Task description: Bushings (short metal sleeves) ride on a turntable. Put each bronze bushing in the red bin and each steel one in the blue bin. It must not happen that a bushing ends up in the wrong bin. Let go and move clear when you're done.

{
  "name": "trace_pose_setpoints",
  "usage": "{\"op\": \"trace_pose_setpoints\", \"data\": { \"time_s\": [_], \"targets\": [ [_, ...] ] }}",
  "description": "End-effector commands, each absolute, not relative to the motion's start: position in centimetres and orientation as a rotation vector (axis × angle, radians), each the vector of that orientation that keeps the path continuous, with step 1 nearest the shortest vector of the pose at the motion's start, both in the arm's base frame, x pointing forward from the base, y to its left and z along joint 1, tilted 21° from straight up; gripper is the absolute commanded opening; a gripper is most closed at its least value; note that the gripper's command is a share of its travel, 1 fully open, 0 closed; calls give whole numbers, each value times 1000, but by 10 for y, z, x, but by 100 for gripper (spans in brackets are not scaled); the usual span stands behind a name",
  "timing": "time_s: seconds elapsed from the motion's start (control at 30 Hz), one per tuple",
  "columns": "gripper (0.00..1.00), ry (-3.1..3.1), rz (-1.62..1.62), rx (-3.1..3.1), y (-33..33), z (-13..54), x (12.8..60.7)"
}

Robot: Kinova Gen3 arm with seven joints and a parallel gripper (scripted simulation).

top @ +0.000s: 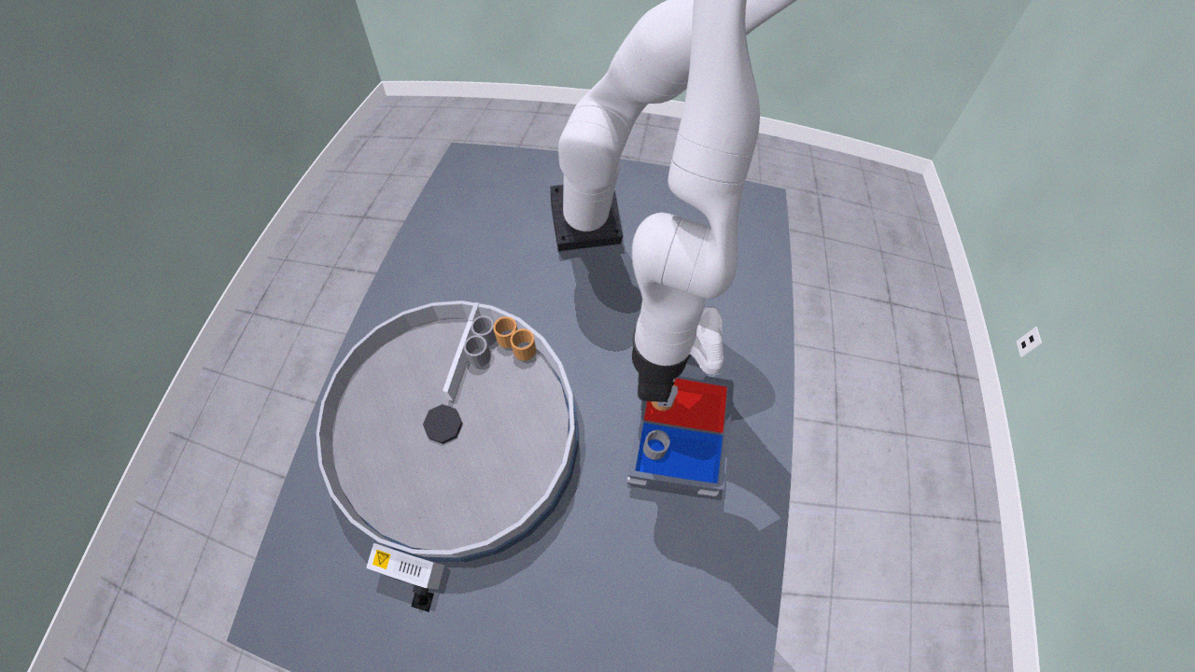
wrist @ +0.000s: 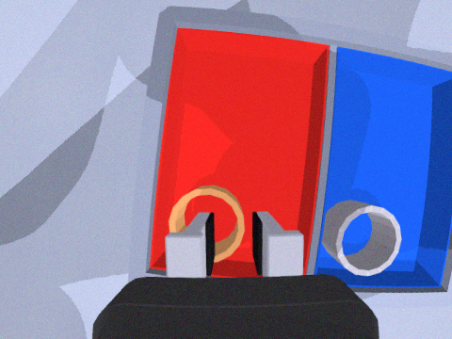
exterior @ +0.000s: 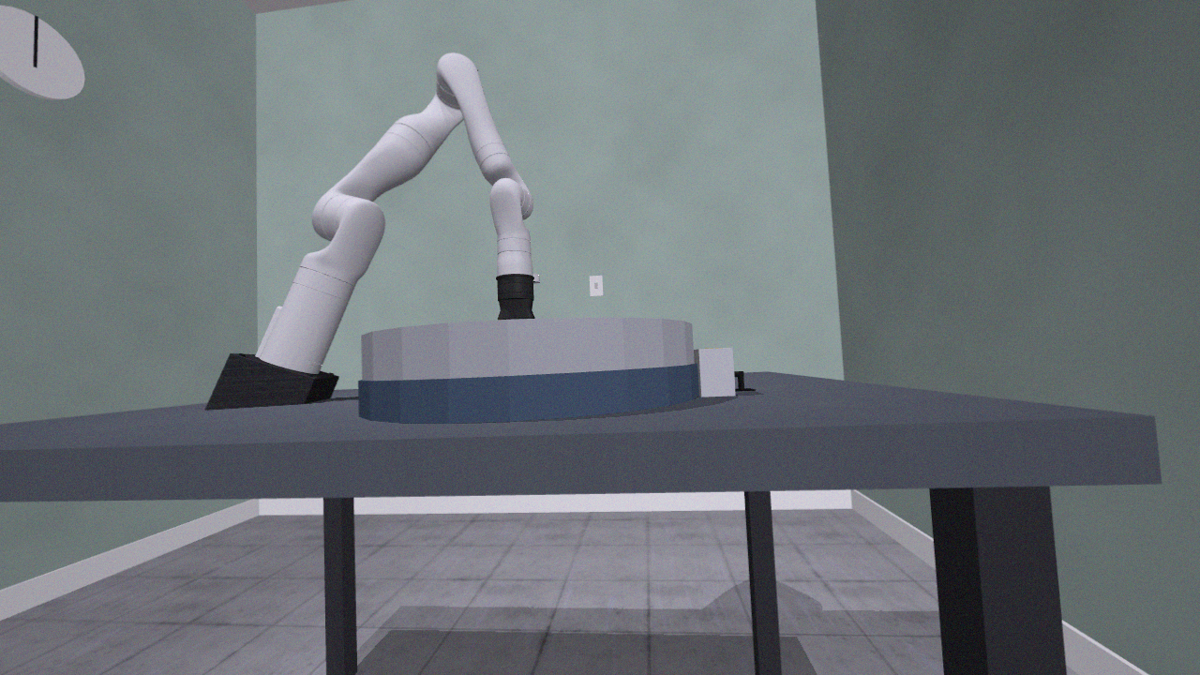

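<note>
Bronze and steel sleeves (top: 513, 337) stand by the white divider (top: 461, 351) on my round grey turntable (top: 375, 468) (exterior: 528, 345). My two-finger gripper (top: 661, 404) (wrist: 234, 234), partly open and holding nothing, is above the red rectangular bin (top: 701, 408) (wrist: 254, 118), where one bronze ring-shaped bushing (wrist: 240, 226) sits; one steel bushing (top: 655, 452) (wrist: 346, 235) is in the blue bin (top: 697, 455) (wrist: 400, 141).

Worktop (top: 501, 614) (exterior: 922, 457): blue-grey, straight edges; btm L corner in top view = near R corner in ext. view.
White box (top: 403, 567) (exterior: 716, 372): top view, between btm L corner & btm edge's middle; yellow warning sticker (top: 382, 558) w/ blk triangle, row of dark slots.
Small blk fitting (top: 422, 599) (exterior: 740, 380): just beside box, on its btm-edge side, top view.
Wall plate (top: 1028, 341) (exterior: 595, 285): white, on wall past worktop's R edge, top view.
Clock-like disc (exterior: 39, 52): white, blk hand, high above L end, ext. view; part cut off.
Legs (exterior: 339, 587) (exterior: 761, 587) (exterior: 998, 578): dark, thickest under near R corner.
Floor (top: 877, 434) (exterior: 536, 578): grey tiles, below worktop & past its edges.
</note>
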State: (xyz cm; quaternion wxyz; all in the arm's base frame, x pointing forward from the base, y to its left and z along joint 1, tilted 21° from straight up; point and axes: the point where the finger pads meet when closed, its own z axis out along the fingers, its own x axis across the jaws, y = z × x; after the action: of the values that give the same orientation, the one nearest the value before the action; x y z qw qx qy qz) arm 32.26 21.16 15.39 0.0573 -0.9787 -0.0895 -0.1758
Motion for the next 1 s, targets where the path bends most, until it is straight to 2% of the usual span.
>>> {"op": "trace_pose_setpoints", "data": {
  "time_s": [0.0,0.33,0.5,0.63,0.97],
  "targets": [
    [47,-280,-534,-2962,214,155,321],
    [47,-280,-534,-2962,214,155,321],
    [47,-280,-534,-2963,206,205,304],
    [47,-280,-534,-2963,206,205,304],
    [47,-280,-534,-2962,198,255,286]
  ]
}}
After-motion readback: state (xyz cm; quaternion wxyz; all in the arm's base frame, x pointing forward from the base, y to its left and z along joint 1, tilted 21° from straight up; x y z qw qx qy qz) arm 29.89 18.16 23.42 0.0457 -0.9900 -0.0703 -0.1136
